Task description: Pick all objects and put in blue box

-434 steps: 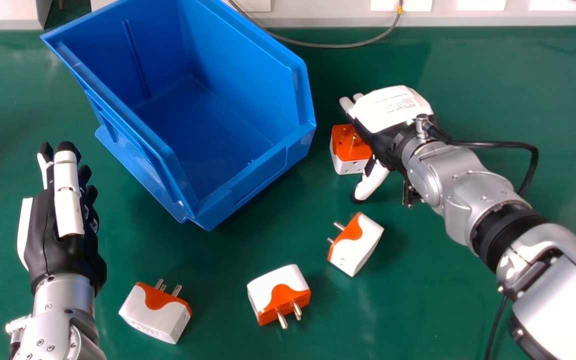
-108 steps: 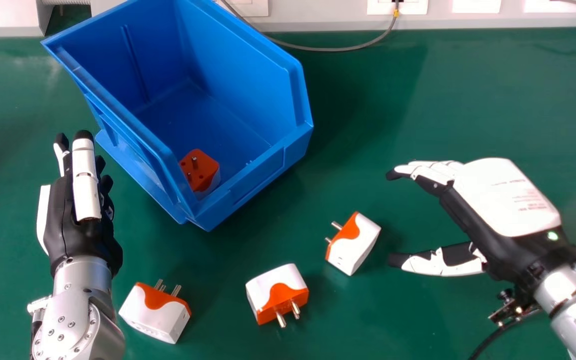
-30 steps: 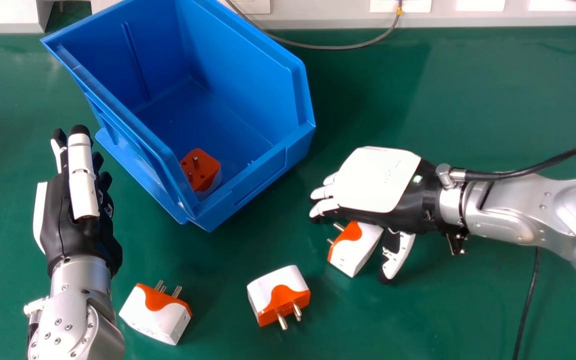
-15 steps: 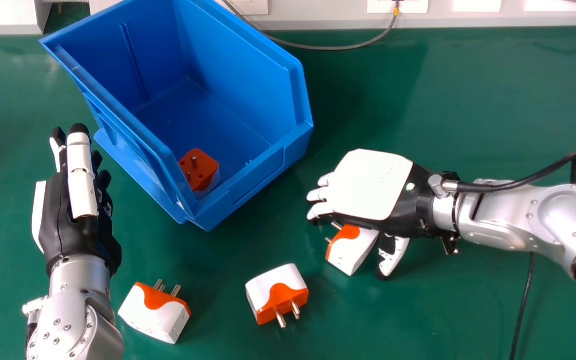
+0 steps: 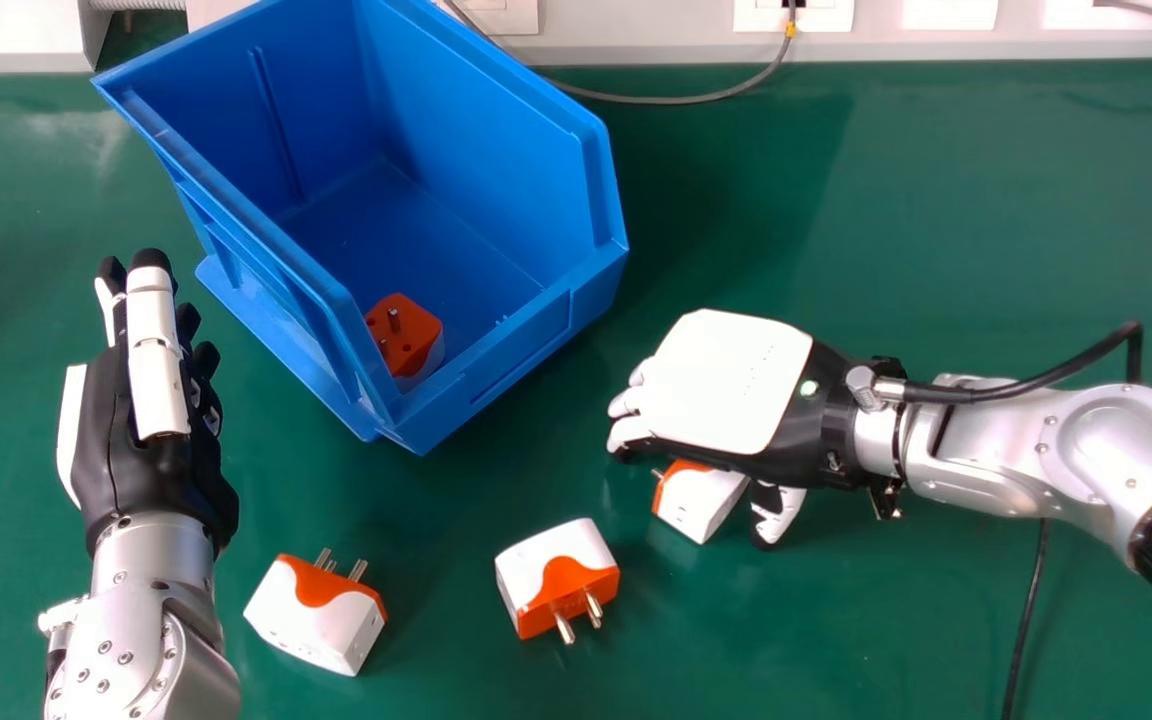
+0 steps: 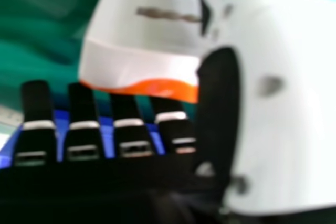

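Beneath right hand [image 5: 736, 385], adapter [image 5: 698, 503], partly hidden

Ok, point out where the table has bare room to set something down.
Widest: the green table between the blue box, the white panel and the right robot hand. Smaller: between the box and the left plug. Crowded: around the right plug under the right robot hand, with the middle plug nearby.

There is one blue box [image 5: 496, 150]. There are four orange-and-white plug adapters [image 5: 551, 570] in all: one inside the box and three on the green counter [image 5: 956, 220].
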